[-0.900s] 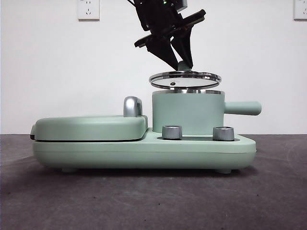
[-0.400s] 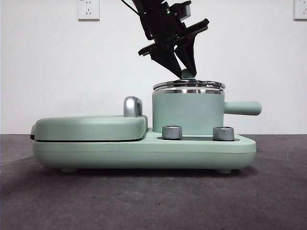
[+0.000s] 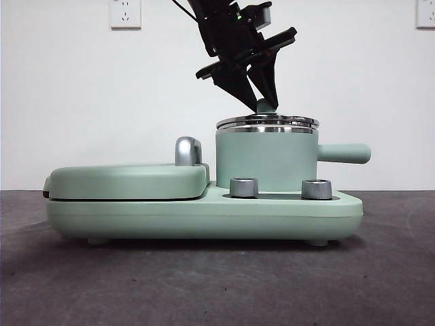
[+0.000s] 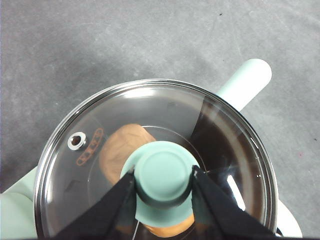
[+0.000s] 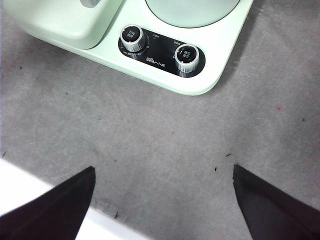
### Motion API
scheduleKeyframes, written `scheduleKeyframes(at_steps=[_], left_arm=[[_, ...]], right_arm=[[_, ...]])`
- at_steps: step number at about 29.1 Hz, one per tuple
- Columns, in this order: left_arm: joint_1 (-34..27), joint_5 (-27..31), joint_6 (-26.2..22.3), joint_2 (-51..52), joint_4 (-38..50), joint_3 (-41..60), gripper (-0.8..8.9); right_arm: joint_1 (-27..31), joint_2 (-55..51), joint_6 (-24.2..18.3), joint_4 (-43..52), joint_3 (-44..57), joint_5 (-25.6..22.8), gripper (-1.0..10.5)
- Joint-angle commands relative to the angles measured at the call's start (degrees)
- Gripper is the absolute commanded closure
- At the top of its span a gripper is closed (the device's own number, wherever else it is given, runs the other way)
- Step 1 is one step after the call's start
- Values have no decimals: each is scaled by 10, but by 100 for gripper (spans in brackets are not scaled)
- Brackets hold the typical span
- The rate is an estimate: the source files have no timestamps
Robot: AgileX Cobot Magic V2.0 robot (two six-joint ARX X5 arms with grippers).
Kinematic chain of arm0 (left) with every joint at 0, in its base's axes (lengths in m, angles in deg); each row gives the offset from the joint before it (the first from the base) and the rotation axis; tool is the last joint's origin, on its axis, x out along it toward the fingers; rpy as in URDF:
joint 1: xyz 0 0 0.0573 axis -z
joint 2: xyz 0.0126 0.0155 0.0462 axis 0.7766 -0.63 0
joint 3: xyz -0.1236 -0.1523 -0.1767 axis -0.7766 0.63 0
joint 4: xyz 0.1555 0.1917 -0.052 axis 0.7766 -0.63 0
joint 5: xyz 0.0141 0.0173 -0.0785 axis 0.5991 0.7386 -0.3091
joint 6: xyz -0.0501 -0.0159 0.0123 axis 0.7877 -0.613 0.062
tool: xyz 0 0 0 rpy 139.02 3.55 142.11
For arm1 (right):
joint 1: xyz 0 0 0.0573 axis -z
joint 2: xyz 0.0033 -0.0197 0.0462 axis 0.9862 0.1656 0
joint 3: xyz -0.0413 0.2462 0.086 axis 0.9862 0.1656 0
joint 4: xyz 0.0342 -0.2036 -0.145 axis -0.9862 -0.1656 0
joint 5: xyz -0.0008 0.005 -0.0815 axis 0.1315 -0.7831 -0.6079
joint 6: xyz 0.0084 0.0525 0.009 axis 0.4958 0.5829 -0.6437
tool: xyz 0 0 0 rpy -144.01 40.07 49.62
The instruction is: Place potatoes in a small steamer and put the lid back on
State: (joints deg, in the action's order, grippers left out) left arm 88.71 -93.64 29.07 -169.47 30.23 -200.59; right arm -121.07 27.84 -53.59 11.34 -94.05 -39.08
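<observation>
The mint-green small steamer (image 3: 266, 159) stands on the cooker base, its side handle (image 3: 344, 153) pointing right. The glass lid (image 3: 267, 121) rests flat on its steel rim. My left gripper (image 3: 262, 102) comes down from above and is shut on the lid's green knob (image 4: 164, 176). Through the glass (image 4: 220, 150) in the left wrist view the orange-brown potato (image 4: 120, 150) lies inside the steamer. My right gripper (image 5: 162, 200) is open and empty, high above the grey table in front of the cooker.
The cooker base (image 3: 204, 214) carries a closed flat green griddle (image 3: 126, 180) on the left with a steel hinge handle (image 3: 187, 151). Two steel dials (image 3: 243, 187) (image 3: 316, 189) sit on its front; they also show in the right wrist view (image 5: 132, 39). A white strip (image 5: 30, 205) borders the table.
A second ago the lid hung tilted a little above the steamer. My left gripper lowered it onto the rim; over the last half second nothing more has moved.
</observation>
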Motion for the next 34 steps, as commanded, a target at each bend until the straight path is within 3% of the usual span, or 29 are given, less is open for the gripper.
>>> scheduleKeyframes(at_steps=[1, 11, 26, 28, 34], left_arm=[[10, 0, -14, -14, 5, -23, 797], [21, 5, -54, -16, 3, -22, 797], [20, 0, -45, -16, -27, -22, 794], [20, 1, -45, -16, -24, -22, 774], [20, 1, -45, -16, -22, -23, 533]], right_arm=[[-6, 2, 8, 4, -6, -2, 508], [-6, 2, 7, 4, -6, -2, 508], [-6, 2, 9, 7, -6, 2, 508], [-6, 2, 9, 9, -6, 2, 508], [-6, 2, 9, 9, -6, 2, 508]])
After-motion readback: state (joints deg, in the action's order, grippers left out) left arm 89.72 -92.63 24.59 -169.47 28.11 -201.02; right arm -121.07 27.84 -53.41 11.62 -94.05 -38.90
